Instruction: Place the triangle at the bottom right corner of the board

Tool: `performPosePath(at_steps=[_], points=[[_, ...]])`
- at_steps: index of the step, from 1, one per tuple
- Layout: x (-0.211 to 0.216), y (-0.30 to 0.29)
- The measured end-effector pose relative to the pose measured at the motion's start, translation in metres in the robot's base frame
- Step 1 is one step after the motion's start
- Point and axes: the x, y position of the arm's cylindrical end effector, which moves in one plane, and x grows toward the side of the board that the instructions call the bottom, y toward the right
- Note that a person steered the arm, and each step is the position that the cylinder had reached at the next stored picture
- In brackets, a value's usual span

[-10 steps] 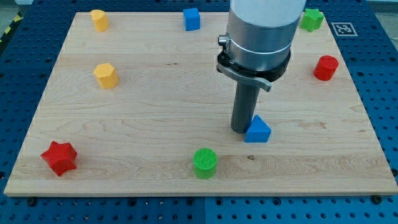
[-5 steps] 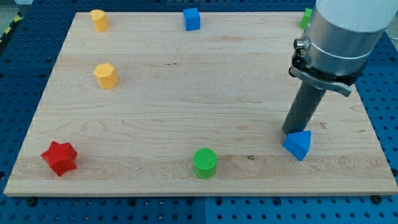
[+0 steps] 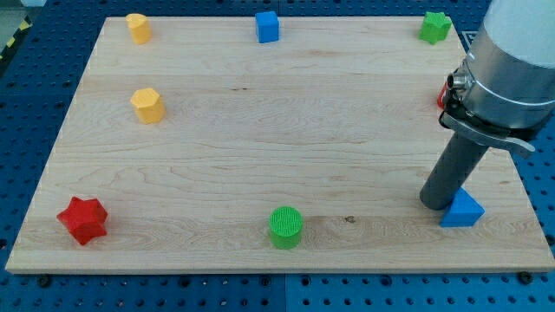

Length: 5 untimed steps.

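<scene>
The blue triangular block (image 3: 462,211) is found on the pale wooden tabletop (image 3: 260,147) near its bottom right corner, just short of the right edge. My tip (image 3: 436,204) is planted right against the triangle's left side, touching it. No pincer is carried here, only the straight dark rod, so nothing is clenched or released. A red block (image 3: 443,93) is glimpsed at the right edge, mostly hidden behind the arm, shape not readable. A green star-like block (image 3: 434,27) is seen at the top right corner, a blue cube (image 3: 268,26) at the top edge, a yellow block (image 3: 137,27) near the top left corner, a yellow hexagonal block (image 3: 147,105) toward the left edge. A red star block (image 3: 82,219) is seen at the bottom left corner, a green cylinder (image 3: 285,227) by the bottom edge.
</scene>
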Motion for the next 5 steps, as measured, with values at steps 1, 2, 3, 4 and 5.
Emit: performPosePath(at_steps=[1, 2, 3, 4, 5], points=[[0.006, 0.005], [0.010, 0.015], [0.014, 0.024], [0.021, 0.034], [0.025, 0.041]])
